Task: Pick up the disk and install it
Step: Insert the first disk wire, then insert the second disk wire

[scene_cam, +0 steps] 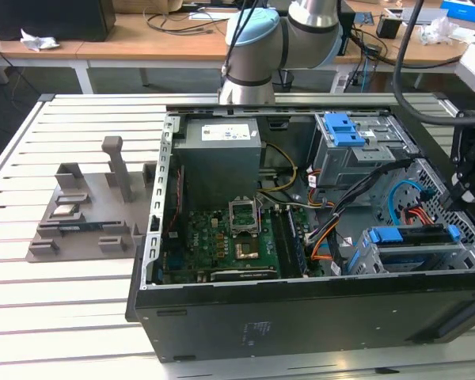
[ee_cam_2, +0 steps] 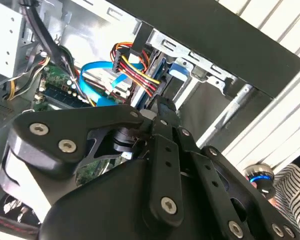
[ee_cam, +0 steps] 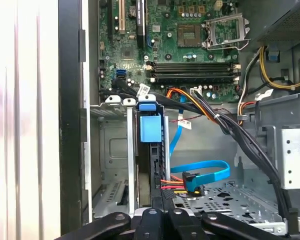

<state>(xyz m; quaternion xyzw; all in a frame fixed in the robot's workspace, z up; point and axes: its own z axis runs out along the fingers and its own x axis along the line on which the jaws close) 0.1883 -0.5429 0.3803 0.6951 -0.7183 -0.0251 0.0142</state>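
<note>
Disk sits edge-on in the drive cage at the case's front corner, blue rails showing, gripper right at its near end. You can't tell whether the fingers grip it; prob. not closed on it, linkage blocks the look. Orange/yellow cables and a blue SATA lead crowd just beside. Case wall hems the other side; open floor past the cables.
</note>
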